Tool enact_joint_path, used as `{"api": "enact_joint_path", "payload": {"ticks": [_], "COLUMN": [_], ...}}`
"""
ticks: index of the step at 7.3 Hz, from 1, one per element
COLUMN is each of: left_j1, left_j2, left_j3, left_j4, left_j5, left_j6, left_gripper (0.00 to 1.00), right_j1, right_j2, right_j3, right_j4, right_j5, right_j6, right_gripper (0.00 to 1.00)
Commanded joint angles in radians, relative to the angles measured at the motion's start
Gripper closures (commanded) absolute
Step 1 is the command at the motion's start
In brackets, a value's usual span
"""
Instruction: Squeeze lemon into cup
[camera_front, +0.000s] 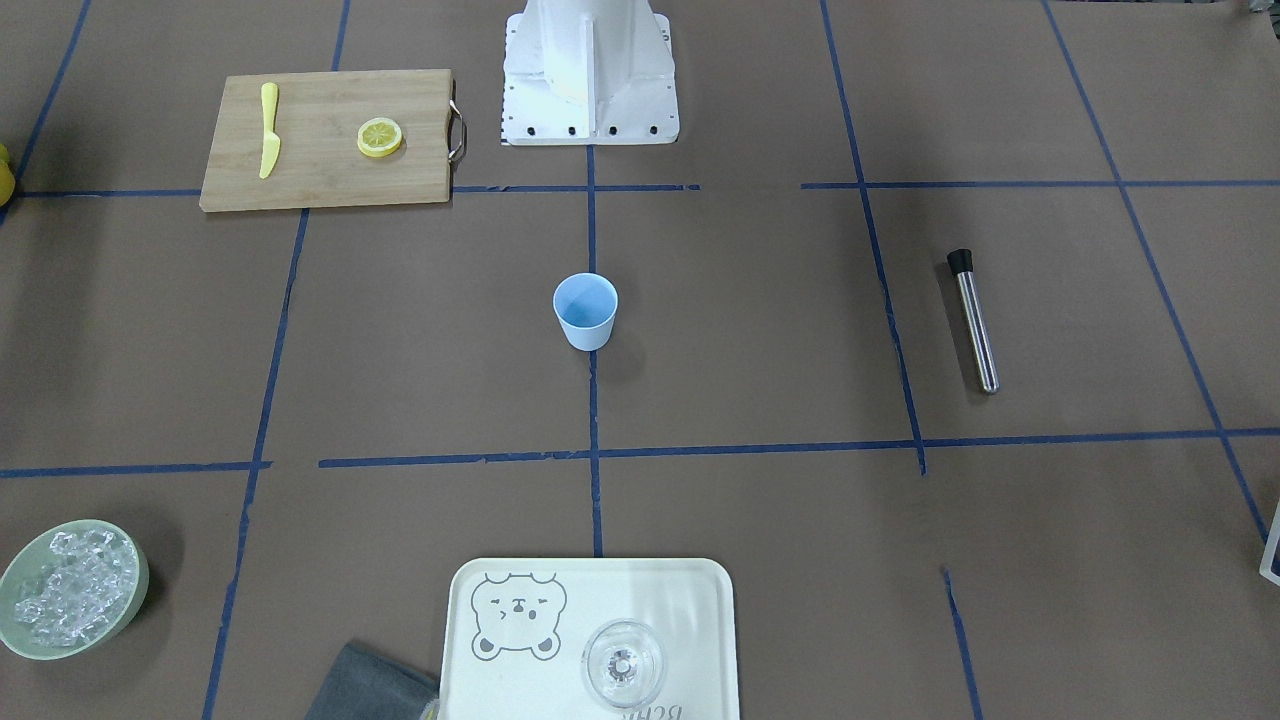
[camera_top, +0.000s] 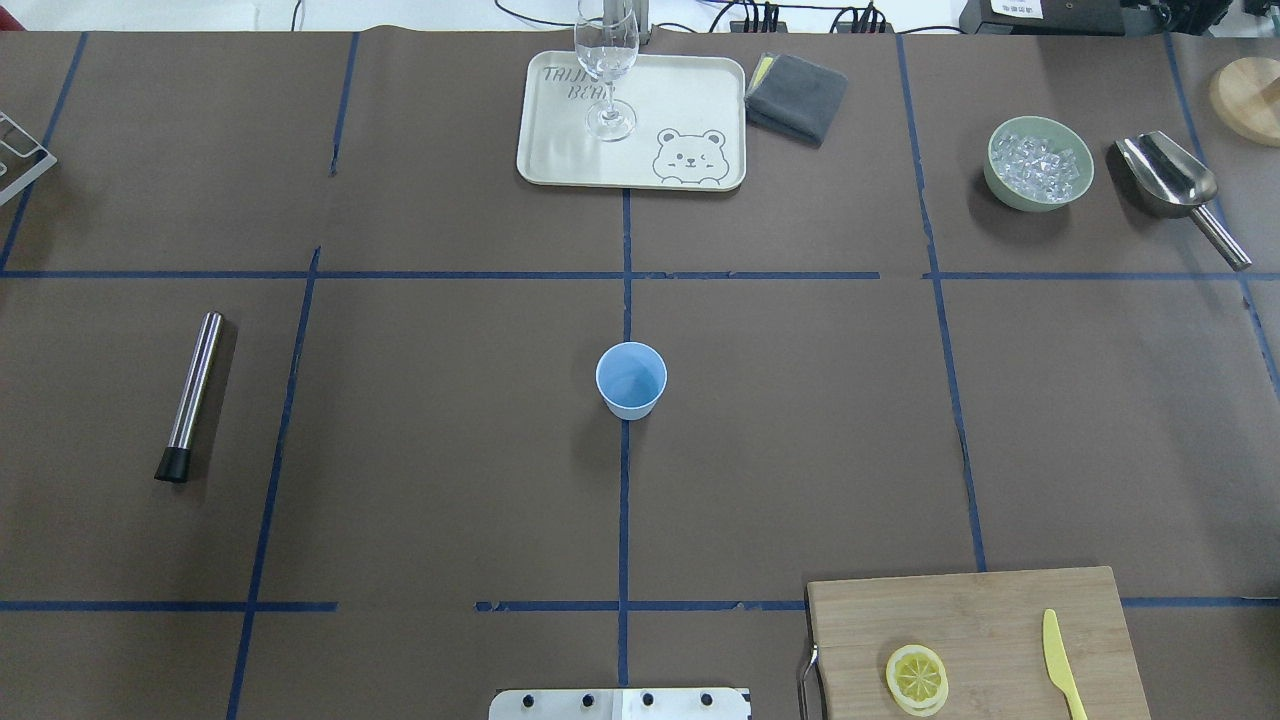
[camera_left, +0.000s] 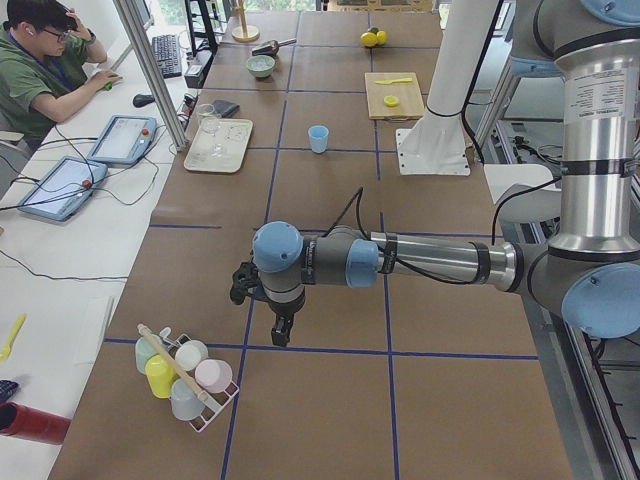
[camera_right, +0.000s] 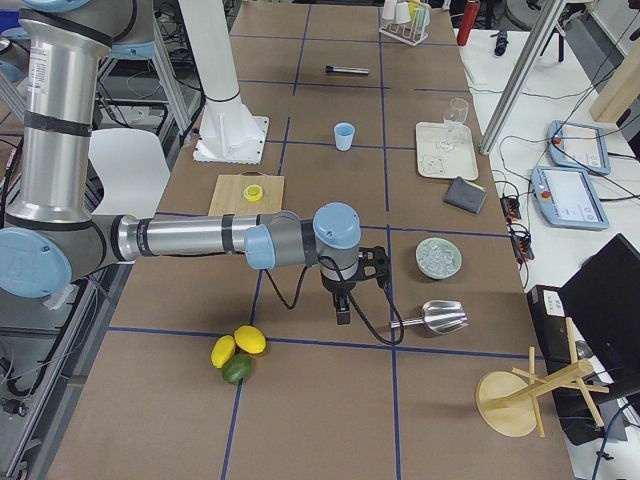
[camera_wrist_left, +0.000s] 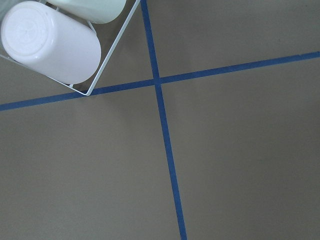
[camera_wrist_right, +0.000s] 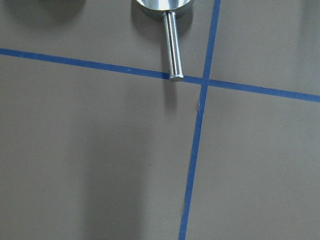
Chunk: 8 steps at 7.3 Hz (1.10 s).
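Note:
The lemon (camera_front: 380, 137) is a thin round slice lying on a wooden cutting board (camera_front: 330, 165); it also shows in the overhead view (camera_top: 917, 678). The cup (camera_front: 586, 310), a light-blue tumbler, stands upright and empty at the table's middle (camera_top: 631, 379). My left gripper (camera_left: 283, 335) hangs over the table's far left end, far from both. My right gripper (camera_right: 343, 315) hangs over the far right end near a metal scoop. Both show only in the side views, so I cannot tell whether they are open or shut. The wrist views show no fingers.
A yellow knife (camera_front: 268, 130) lies on the board. A steel muddler (camera_top: 190, 395) lies left. A tray (camera_top: 560, 150) holds a stemmed glass (camera_top: 606, 75). A bowl of ice (camera_top: 1038, 163), a scoop (camera_top: 1175, 185), a grey cloth (camera_top: 795, 95), a cup rack (camera_left: 185, 375) and whole citrus fruits (camera_right: 238, 352) stand at the edges.

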Motion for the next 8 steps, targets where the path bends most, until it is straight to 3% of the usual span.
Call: {"api": "enact_joint_path", "payload": {"ticks": [1, 3, 5, 7, 8], "left_j1": [0.001, 0.001, 0.001, 0.001, 0.001], "left_j2": [0.003, 0.001, 0.001, 0.001, 0.0], "left_j3": [-0.004, -0.004, -0.004, -0.007, -0.009], "left_j4": [0.0, -0.001, -0.001, -0.001, -0.003], "left_j5": [-0.001, -0.002, -0.004, -0.004, -0.004], "left_j6": [0.0, 0.0, 0.002, 0.0, 0.0], "left_gripper": [0.0, 0.0, 0.0, 0.0, 0.0], "right_j1": [-0.107, -0.153, -0.28, -0.521, -0.64], "right_j2": [0.004, 0.008, -0.005, -0.008, -0.006], "right_j3": [0.083, 0.151, 0.266, 0.37, 0.431], "right_j4": [0.073, 0.125, 0.18, 0.178, 0.176], "right_j5": [-0.005, -0.004, -0.004, -0.21, -0.27], "right_j6": [0.064, 0.109, 0.493, 0.692, 0.826], "right_gripper": [0.0, 0.0, 0.0, 0.0, 0.0]}}
